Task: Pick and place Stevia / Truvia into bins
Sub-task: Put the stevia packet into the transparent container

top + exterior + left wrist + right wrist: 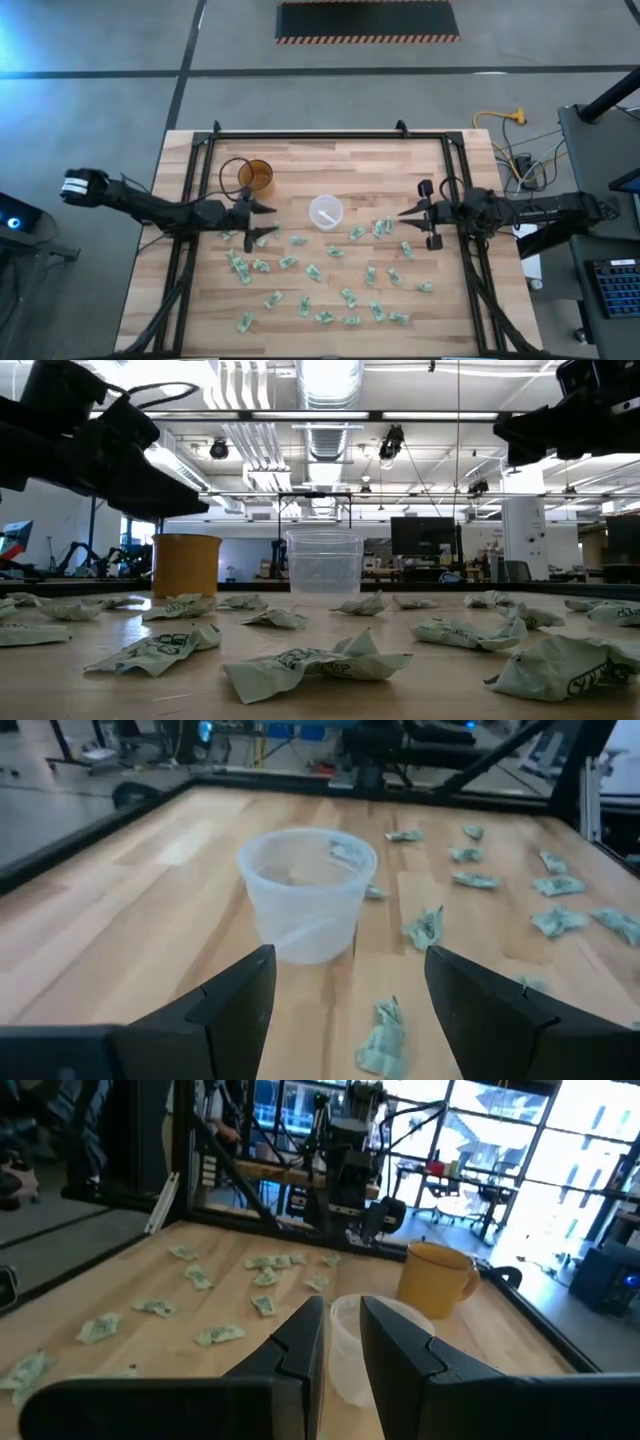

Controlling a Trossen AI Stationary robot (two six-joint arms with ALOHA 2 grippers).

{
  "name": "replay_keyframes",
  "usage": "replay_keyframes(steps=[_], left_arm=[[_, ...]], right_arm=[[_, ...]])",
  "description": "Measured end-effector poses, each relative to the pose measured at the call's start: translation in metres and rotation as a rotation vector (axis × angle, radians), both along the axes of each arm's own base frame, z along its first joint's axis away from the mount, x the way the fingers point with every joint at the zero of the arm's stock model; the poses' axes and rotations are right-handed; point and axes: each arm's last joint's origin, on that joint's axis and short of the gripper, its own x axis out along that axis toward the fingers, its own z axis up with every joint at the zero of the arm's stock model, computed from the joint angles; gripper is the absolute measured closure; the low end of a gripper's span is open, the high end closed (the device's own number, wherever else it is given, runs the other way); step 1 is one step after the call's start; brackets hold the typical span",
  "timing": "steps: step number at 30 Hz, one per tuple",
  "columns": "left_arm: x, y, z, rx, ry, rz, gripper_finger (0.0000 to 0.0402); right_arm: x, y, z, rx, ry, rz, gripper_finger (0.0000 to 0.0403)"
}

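Stevia sachets (300, 272) strewn over tabletop (330, 160); nearest one just beside left end effector (262, 222), released and empty, translucent bin (326, 211) straight ahead. Right end effector (408, 226) nearly clenched, holding nothing visible, sachets just ahead of it.

Grey floor (100, 60), hazard-striped mat (367, 21), ceiling ducts (330, 385), bright windows (560, 1140)

Two dark arms, blk wedge fingers
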Motion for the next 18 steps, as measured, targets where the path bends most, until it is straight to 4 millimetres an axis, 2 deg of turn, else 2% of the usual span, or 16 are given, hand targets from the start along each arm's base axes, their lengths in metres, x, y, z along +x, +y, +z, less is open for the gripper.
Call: replay_keyframes(steps=[5, 11, 14, 18], left_arm=[[0.005, -0.001, -0.003, -0.026, -0.014, -0.002, 0.0161], [0.009, -0.006, -0.008, -0.037, 0.004, -0.164, 0.0161], [0.012, -0.006, -0.012, -0.008, 0.03, -0.171, 0.0162], [0.024, -0.007, -0.008, 0.025, 0.117, -0.172, 0.0177]], right_arm=[[0.001, 0.0, -0.001, -0.011, 0.012, 0.001, 0.0344], [0.001, 0.0, -0.001, 0.009, 0.014, 0.003, 0.0344], [0.001, 0.0, -0.001, 0.041, 0.017, 0.003, 0.0344], [0.001, 0.0, -0.001, 0.08, 0.022, 0.002, 0.0344]])
